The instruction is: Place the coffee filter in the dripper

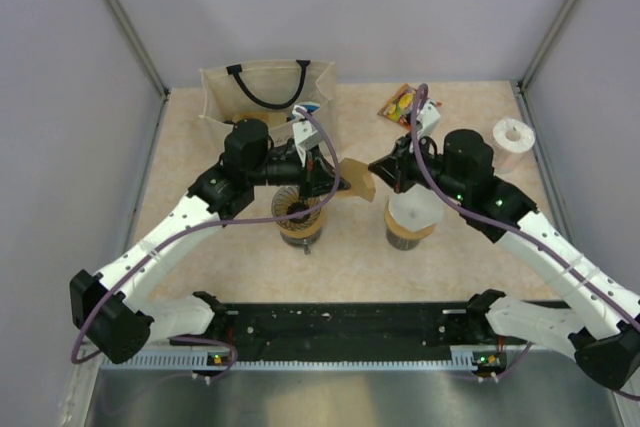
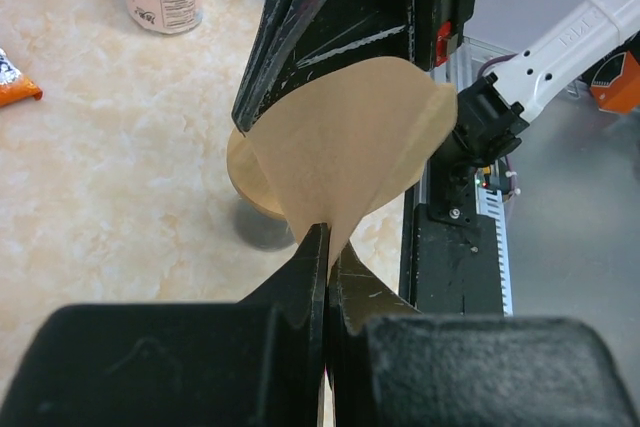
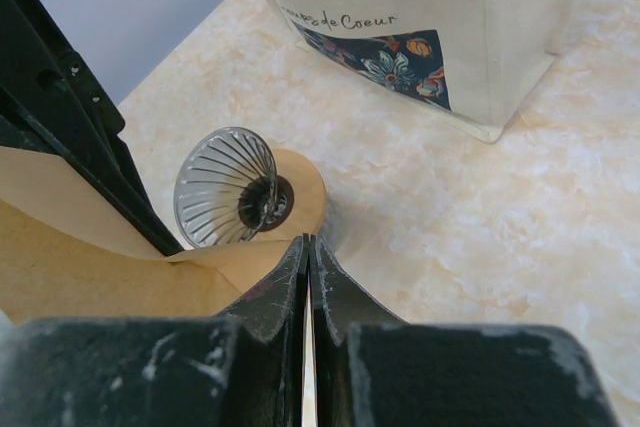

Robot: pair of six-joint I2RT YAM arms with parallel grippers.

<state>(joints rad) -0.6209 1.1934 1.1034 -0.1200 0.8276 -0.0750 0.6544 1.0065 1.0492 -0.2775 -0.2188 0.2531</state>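
Note:
The coffee filter (image 1: 356, 180) is a brown paper cone held in the air between both grippers. My left gripper (image 1: 333, 175) is shut on its tip, which shows in the left wrist view (image 2: 328, 232) with the filter (image 2: 350, 147) fanned out beyond it. My right gripper (image 1: 379, 169) is shut on the filter's opposite edge (image 3: 90, 267), seen at the fingertips in the right wrist view (image 3: 307, 239). The dripper (image 1: 299, 212), a dark ribbed cone (image 3: 225, 187) in a tan ring, stands on the table just below and left of the filter.
A white translucent cone on a second tan ring (image 1: 411, 215) stands under my right wrist. A cream tote bag (image 1: 265, 92) stands at the back, with a snack packet (image 1: 400, 104) and a paper roll (image 1: 514, 142) to the right. Grey walls enclose the table.

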